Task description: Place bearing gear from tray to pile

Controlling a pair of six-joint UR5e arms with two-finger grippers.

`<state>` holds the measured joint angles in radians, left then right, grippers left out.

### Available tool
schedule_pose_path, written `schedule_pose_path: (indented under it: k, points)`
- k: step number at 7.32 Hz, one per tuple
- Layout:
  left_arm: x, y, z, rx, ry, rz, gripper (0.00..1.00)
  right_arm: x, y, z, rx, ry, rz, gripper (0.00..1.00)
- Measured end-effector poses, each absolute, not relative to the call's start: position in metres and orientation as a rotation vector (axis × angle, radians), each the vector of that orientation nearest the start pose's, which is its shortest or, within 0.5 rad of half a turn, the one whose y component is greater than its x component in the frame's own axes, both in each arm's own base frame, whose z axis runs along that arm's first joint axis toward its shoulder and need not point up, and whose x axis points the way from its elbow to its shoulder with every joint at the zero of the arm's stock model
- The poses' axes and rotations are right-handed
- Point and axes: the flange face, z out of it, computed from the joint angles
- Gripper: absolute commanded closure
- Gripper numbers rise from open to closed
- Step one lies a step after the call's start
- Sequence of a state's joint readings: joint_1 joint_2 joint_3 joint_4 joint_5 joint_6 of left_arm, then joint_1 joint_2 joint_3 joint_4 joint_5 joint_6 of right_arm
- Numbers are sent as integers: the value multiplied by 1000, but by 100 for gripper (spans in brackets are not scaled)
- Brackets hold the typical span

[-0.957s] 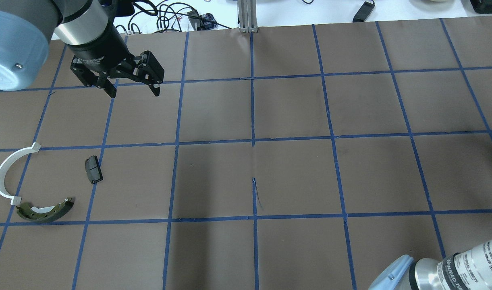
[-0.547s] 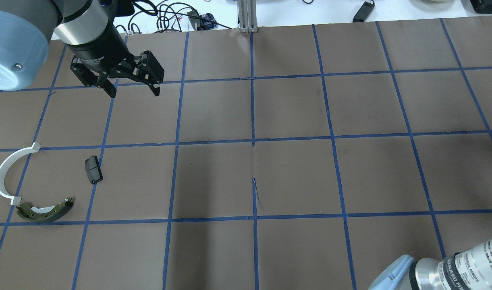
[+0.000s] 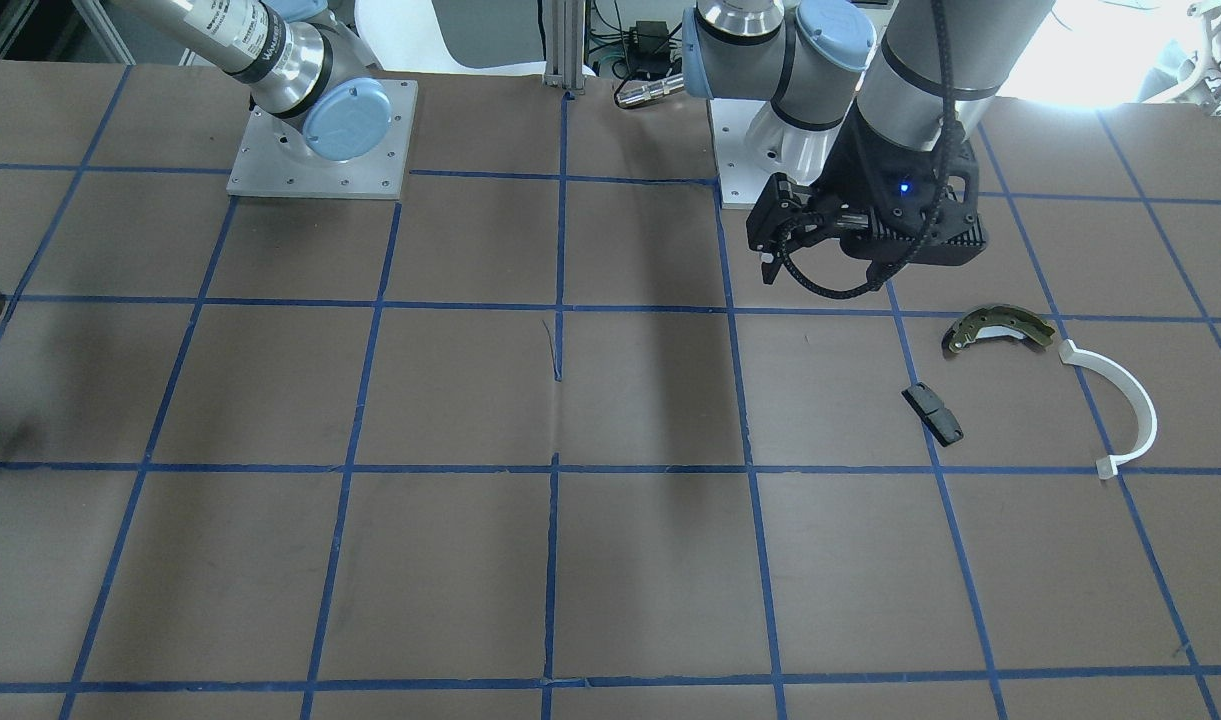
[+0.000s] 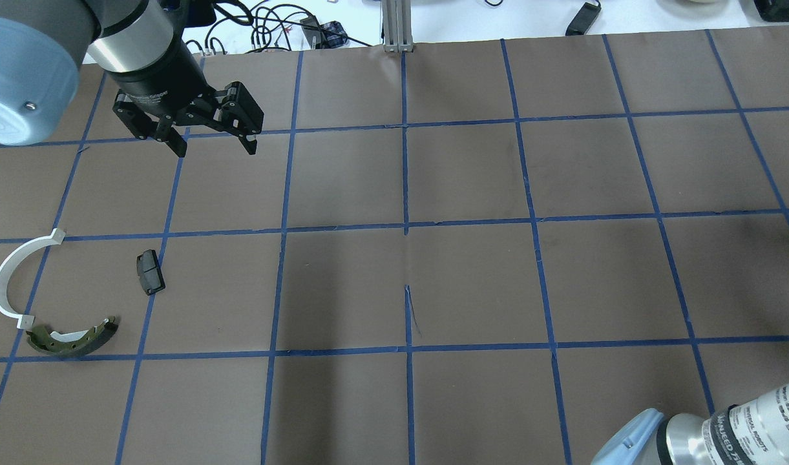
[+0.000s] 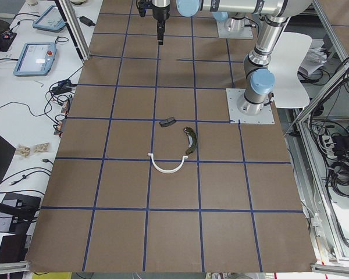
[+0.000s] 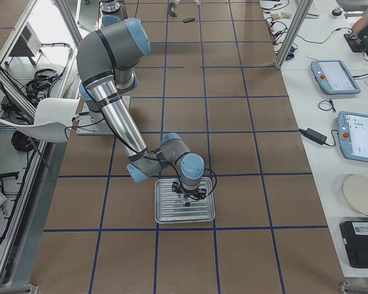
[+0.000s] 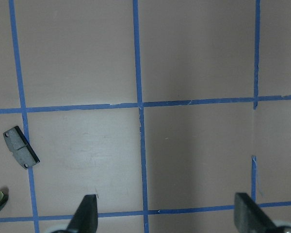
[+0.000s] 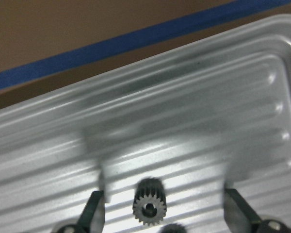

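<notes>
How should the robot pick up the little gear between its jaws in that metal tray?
By its toothed rim, from straight above: the gear sits on the tray, bore facing up, so jaws closing on opposite sides should hold it.

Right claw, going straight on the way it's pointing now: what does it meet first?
The right claw points down into the tray. The gear sits between its open fingers, so they probably meet the tray floor beside it first; depth is unclear.
</notes>
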<state>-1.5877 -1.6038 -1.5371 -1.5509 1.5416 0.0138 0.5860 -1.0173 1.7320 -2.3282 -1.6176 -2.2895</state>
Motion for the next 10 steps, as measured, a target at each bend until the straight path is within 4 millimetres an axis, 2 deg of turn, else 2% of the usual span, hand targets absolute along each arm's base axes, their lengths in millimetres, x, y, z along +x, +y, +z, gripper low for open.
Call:
schedule_pose_path:
  k: [2, 4, 6, 7, 8, 10]
  points:
    - [-145, -505, 490, 49, 3170, -32, 0, -448, -452, 174, -1924, 2541, 84, 84]
    - [-145, -505, 490, 49, 3171, -32, 0, -447, -451, 182, -1867, 2587, 81, 85]
    - [-145, -505, 490, 49, 3171, -34, 0, -432, -451, 216, -1699, 2690, 48, 83]
    - [-145, -505, 490, 49, 3170, -34, 0, -410, -455, 244, -1531, 2763, 1, 83]
    - [-145, -505, 491, 49, 3170, -34, 0, -378, -463, 273, -1387, 2816, -18, 83]
    - [-145, -505, 491, 49, 3170, -35, 0, -277, -495, 322, -1181, 2877, 1, 82]
